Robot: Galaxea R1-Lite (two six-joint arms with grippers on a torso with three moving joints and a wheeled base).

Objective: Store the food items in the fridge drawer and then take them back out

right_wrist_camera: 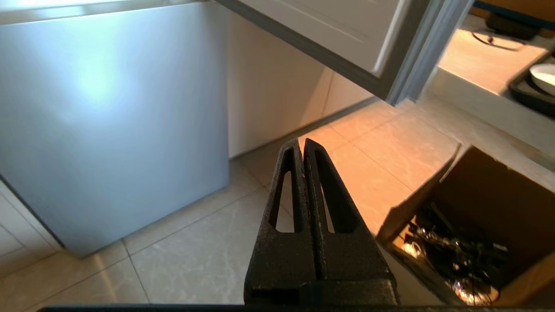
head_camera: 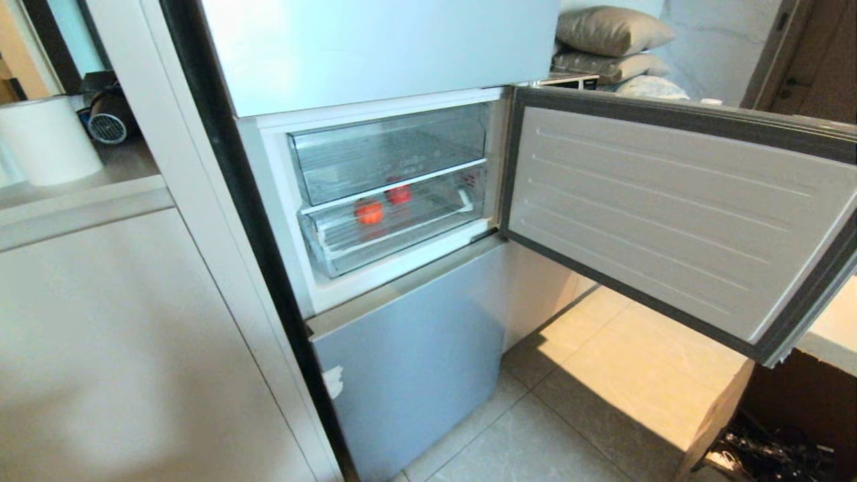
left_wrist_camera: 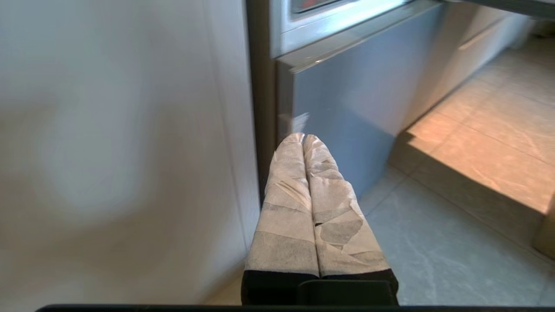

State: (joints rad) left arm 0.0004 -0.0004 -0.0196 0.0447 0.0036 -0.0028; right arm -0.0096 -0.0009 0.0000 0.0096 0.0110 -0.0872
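Observation:
In the head view the fridge's middle compartment stands open. Two food items lie inside the fridge drawer (head_camera: 335,249), the lower clear one: an orange-red piece (head_camera: 369,212) near the front and a glossy red piece (head_camera: 399,194) behind it. The drawer is pushed in. Neither arm shows in the head view. My left gripper (left_wrist_camera: 302,138), its fingers wrapped in pale tape, is shut and empty, low by the fridge's lower door. My right gripper (right_wrist_camera: 302,143), black, is shut and empty over the tiled floor.
The open fridge door (head_camera: 669,214) swings out to the right at drawer height. A shallower clear drawer (head_camera: 388,150) sits above. An open cardboard box (right_wrist_camera: 477,225) of dark clutter stands on the floor at the right. A white cabinet (head_camera: 120,348) flanks the fridge on the left.

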